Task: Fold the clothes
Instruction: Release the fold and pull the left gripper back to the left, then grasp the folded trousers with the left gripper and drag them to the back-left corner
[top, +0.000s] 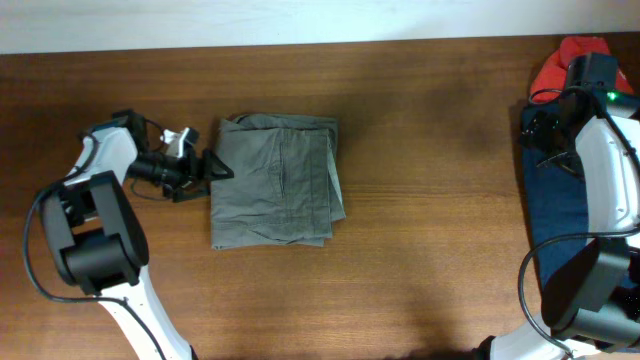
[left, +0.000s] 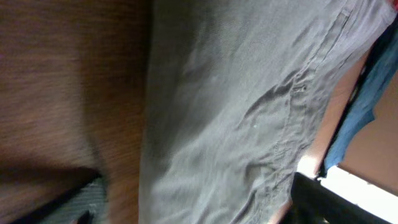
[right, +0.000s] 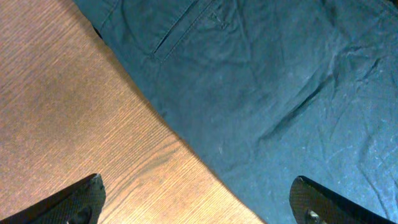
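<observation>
A grey-green garment (top: 277, 180) lies folded into a rough rectangle on the wooden table, left of centre; it covers the middle of the left wrist view (left: 236, 112). My left gripper (top: 207, 170) is open at its left edge, low over the table, its two fingers either side of the cloth edge (left: 193, 205). A dark blue garment (top: 555, 215) lies flat at the right edge and covers the upper right half of the right wrist view (right: 280, 81). My right gripper (top: 545, 130) is open and empty above the blue garment's left edge (right: 196, 202).
A red garment (top: 570, 58) lies bunched at the far right corner behind the right arm. The wooden table (top: 430, 200) runs between the two garments. The arm bases stand at the front left and front right.
</observation>
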